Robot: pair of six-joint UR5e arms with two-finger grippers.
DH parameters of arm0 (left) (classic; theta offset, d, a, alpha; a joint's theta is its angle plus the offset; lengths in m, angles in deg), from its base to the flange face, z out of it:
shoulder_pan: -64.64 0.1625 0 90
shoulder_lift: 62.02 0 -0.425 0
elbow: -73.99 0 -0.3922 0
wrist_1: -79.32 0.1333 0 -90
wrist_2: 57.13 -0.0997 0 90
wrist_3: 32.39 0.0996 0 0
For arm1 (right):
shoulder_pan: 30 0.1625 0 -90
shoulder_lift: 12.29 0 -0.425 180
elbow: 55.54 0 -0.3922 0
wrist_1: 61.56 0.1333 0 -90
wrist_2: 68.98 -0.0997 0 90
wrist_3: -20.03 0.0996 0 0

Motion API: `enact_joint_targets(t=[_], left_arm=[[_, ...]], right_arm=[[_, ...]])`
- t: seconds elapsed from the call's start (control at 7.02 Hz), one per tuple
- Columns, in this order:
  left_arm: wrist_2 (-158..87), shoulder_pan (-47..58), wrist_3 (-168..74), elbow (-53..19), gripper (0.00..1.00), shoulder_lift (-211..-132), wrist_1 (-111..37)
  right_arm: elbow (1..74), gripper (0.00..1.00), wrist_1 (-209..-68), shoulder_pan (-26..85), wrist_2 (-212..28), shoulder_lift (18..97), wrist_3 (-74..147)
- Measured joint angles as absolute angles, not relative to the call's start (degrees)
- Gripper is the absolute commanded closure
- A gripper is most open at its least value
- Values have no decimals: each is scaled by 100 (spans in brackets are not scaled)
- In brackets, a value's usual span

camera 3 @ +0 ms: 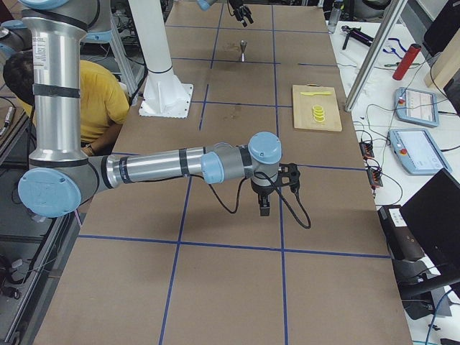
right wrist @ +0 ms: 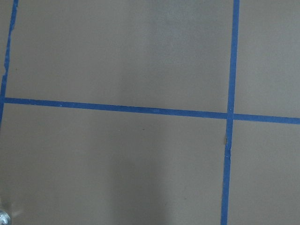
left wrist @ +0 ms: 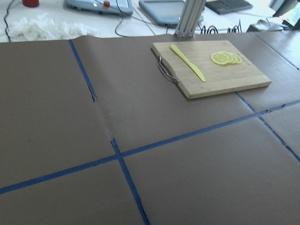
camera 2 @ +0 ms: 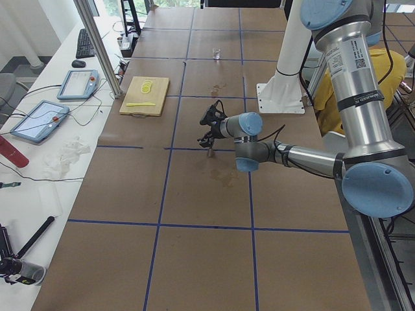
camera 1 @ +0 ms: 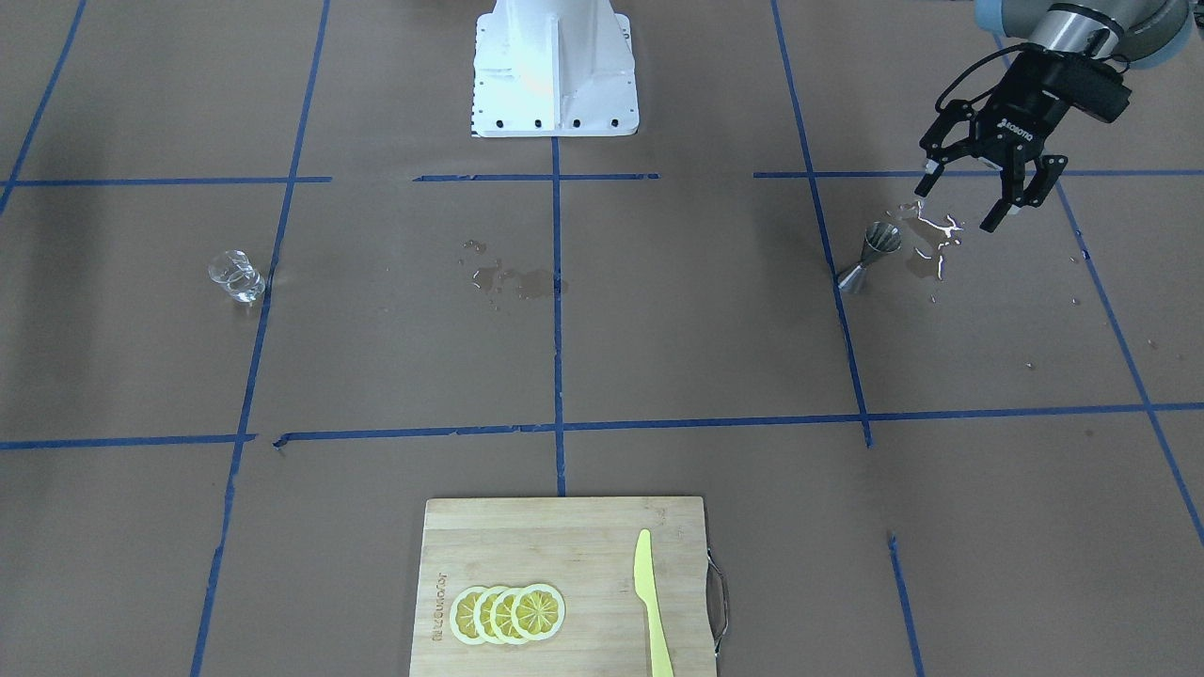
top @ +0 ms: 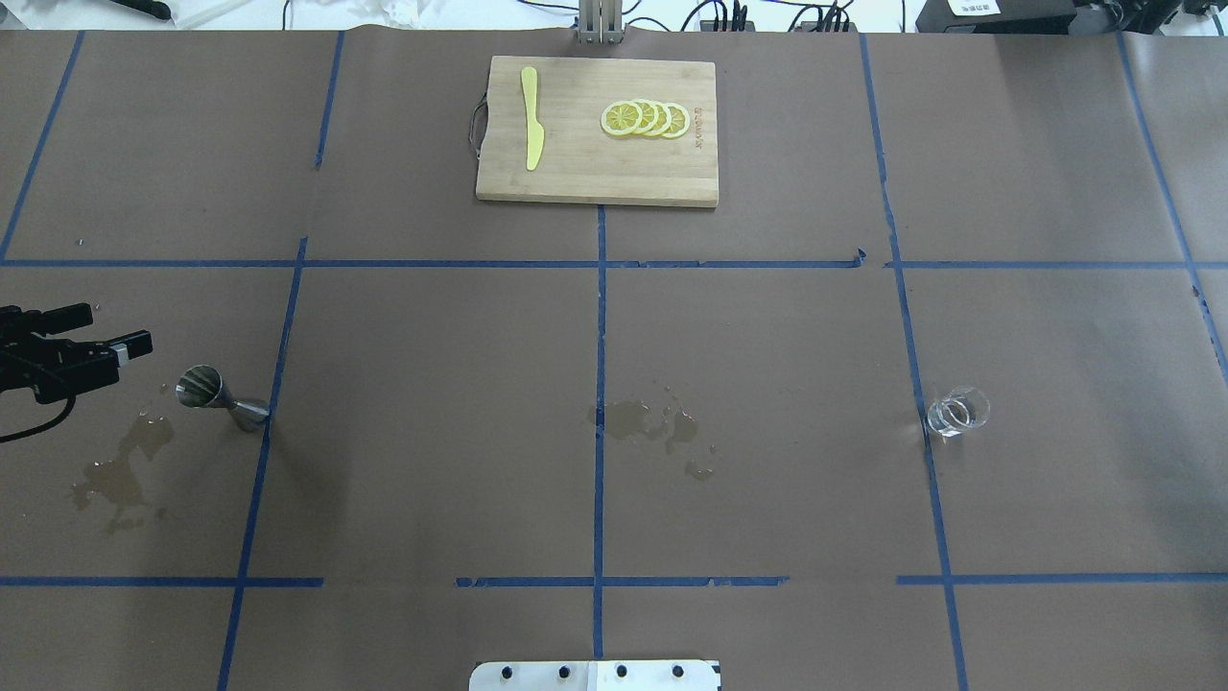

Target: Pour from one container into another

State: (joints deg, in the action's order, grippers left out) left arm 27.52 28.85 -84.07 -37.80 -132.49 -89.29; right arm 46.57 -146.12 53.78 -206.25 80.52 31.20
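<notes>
The small clear glass cup (camera 1: 235, 275) stands alone on the brown table on my right side, also visible as the cup (top: 957, 413) in the overhead view. The steel jigger (camera 1: 870, 256) stands upright on my left side, next to a wet spill (camera 1: 933, 237). My left gripper (camera 1: 959, 202) hangs open and empty above the table just beyond the jigger (top: 216, 395), not touching it. The right gripper (camera 3: 263, 207) shows only in the exterior right view, pointing down over bare table, away from the cup; I cannot tell whether it is open or shut.
A wooden cutting board (top: 576, 178) with lemon slices (top: 645, 118) and a yellow knife (top: 531, 130) lies at the far middle edge. Another wet patch (top: 652, 427) marks the table's centre. The robot base (camera 1: 555, 66) stands on the near side.
</notes>
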Motion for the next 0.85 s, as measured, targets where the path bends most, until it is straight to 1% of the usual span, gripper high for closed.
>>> enact_joint_targets(t=[0.28, 0.57, 0.71, 0.85], left_arm=[[542, 4306, -8723, -3787, 1, -12976, -9086], [-1533, 5641, -9121, -3549, 1, -12922, -9129], [-2165, 6006, -9178, -3366, 1, -12972, -9152], [-2438, 6150, -9193, -3266, 1, -13080, -9157]], right_arm=[[4653, 0, -14612, 5376, -20615, 8053, 3113], [4653, 0, -14612, 5376, -20617, 8047, 3111], [4651, 0, -14612, 5376, -20617, 8045, 3110], [4650, 0, -14612, 5376, -20622, 8046, 3110]])
